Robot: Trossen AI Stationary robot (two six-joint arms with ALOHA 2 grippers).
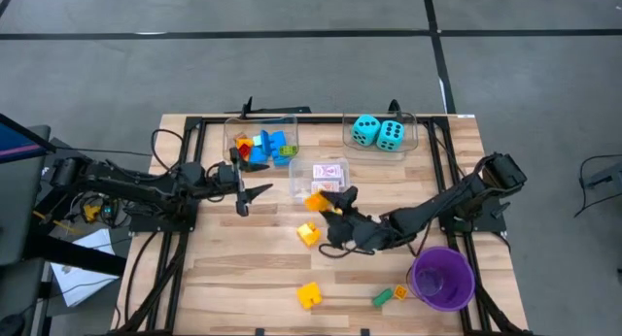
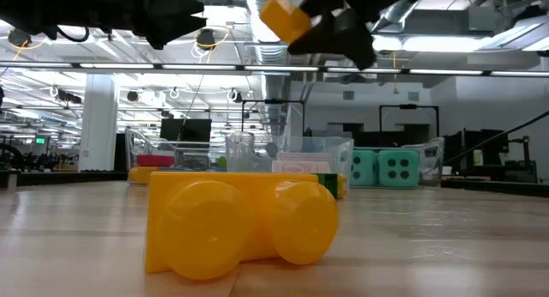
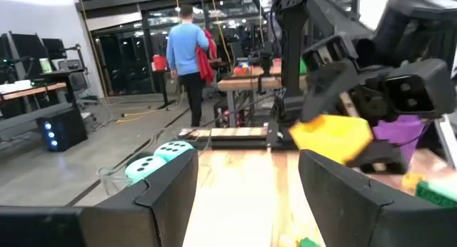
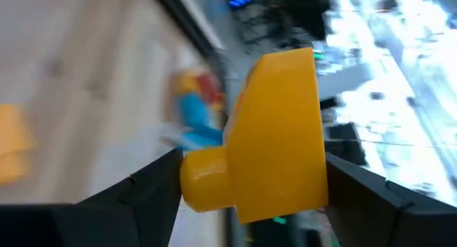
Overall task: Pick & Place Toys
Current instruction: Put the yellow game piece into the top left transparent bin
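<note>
Right gripper [image 1: 328,206] clamped on a yellow brick [image 1: 318,201]; the brick sits between the two fingers, one stud pointing out sideways in the right wrist view [image 4: 275,136]. In the low view the held brick [image 2: 284,16] hangs well above the table [image 1: 243,278], clear of everything below. It is just beside the small clear bin [image 1: 319,177] with the red-and-white card pack [image 1: 330,171].

Left gripper [image 1: 245,191] holds nothing, fingers [image 3: 164,190] spread apart with bare table between them. It hovers just beside the bin of mixed bricks [image 1: 264,147]. From its wrist view the right gripper and its yellow brick [image 3: 332,136] lie off to the right, near.

Other toys relative to the right gripper:
- second yellow brick [image 1: 308,234] on the table, just beside and below it.
- third yellow brick [image 1: 310,295] well apart, near the table's front edge; fills the low view [image 2: 240,224].
- green brick [image 1: 383,297] and small orange brick [image 1: 399,292] beside the purple cup [image 1: 442,278].
- two turquoise dice [image 1: 378,132] in the far bin [image 1: 413,132], well apart.
</note>
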